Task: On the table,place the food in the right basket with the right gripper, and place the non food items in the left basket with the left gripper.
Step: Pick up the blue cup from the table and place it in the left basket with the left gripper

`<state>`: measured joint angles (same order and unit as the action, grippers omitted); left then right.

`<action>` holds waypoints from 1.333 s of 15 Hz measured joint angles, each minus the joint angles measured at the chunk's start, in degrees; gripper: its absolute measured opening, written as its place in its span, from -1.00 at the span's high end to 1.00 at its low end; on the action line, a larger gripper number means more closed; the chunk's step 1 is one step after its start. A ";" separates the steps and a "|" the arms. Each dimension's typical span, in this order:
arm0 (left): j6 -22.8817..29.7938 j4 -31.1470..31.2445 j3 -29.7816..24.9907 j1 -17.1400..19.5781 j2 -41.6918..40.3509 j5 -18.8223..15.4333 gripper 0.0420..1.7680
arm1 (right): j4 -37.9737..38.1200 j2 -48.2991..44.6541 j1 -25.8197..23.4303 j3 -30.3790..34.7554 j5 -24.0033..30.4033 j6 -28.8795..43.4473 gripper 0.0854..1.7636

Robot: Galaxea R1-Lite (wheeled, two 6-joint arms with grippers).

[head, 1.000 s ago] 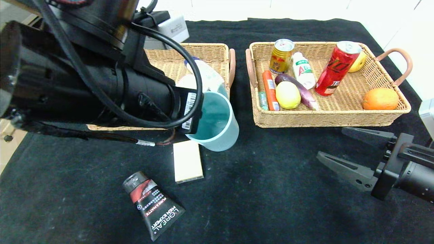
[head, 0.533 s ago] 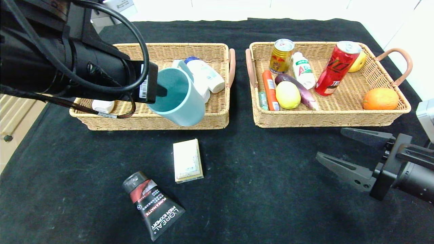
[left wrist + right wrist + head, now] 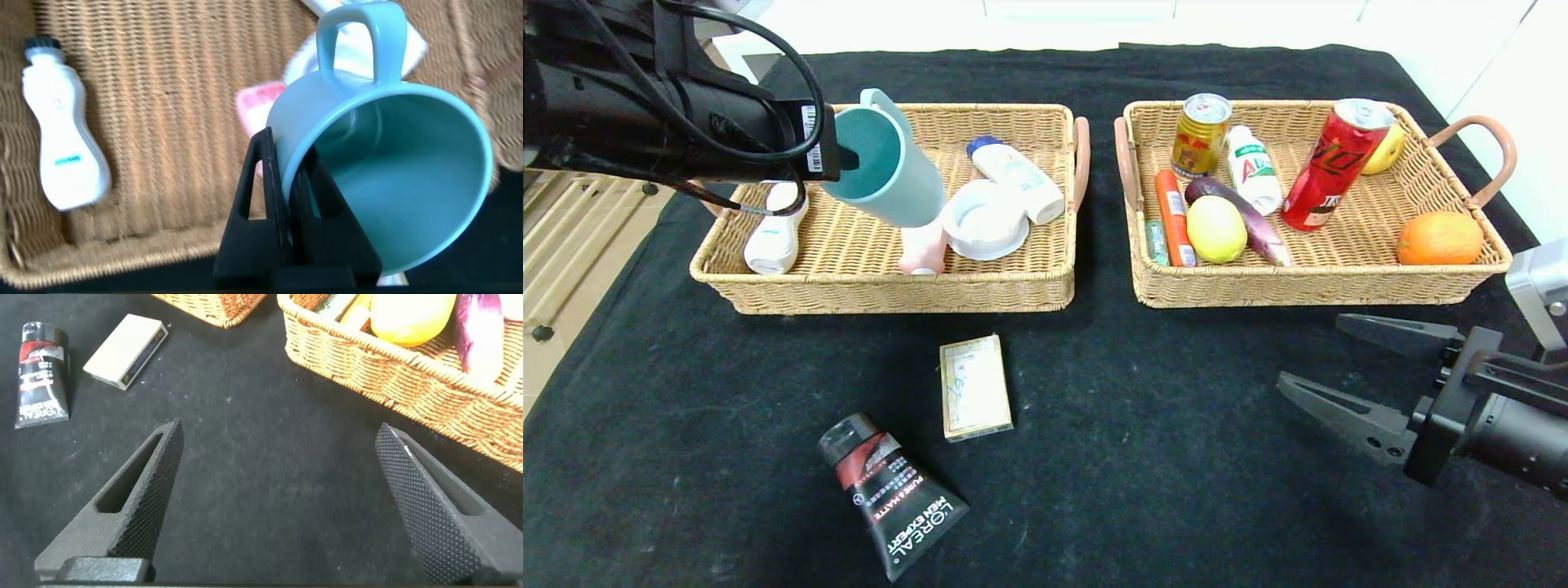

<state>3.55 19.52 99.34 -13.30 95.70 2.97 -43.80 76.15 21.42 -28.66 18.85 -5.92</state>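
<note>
My left gripper (image 3: 837, 155) is shut on the rim of a teal mug (image 3: 882, 171) and holds it tilted above the left basket (image 3: 890, 290). In the left wrist view the mug (image 3: 400, 188) is pinched by the gripper (image 3: 286, 163), one finger inside the rim and one outside. A beige card box (image 3: 974, 386) and a black L'Oreal tube (image 3: 894, 498) lie on the black cloth in front of the left basket. My right gripper (image 3: 1311, 355) is open and empty, low in front of the right basket (image 3: 1307, 286), which holds cans, fruit and other food.
The left basket holds two white bottles (image 3: 772, 237), (image 3: 1017, 175), a white round dish (image 3: 984, 224) and a pink item (image 3: 923, 249). The right wrist view shows the card box (image 3: 127, 349), the tube (image 3: 39, 376) and the right basket's corner (image 3: 392, 371).
My left arm has lifted the teal mug from the table's front and carried it back and to the left over the left basket. The right gripper has barely shifted.
</note>
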 joint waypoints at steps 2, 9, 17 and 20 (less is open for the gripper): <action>-0.02 -3.25 0.68 2.80 2.56 -1.96 0.86 | -0.07 0.09 0.00 0.00 -0.02 0.02 -0.94; -0.07 -6.31 2.36 5.51 7.53 -2.57 0.86 | -0.05 0.11 -0.04 -0.13 0.02 0.00 -0.94; -0.07 -5.94 2.62 5.64 8.19 -2.49 -0.30 | -0.05 0.13 -0.34 -0.17 0.02 -0.09 -0.94; -0.07 -5.49 2.61 5.60 7.63 -2.49 -0.50 | -0.05 0.13 -0.34 -0.13 0.04 -0.09 -0.94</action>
<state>3.47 14.03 101.95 -7.70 103.33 0.49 -43.85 76.29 21.08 -28.79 18.88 -6.01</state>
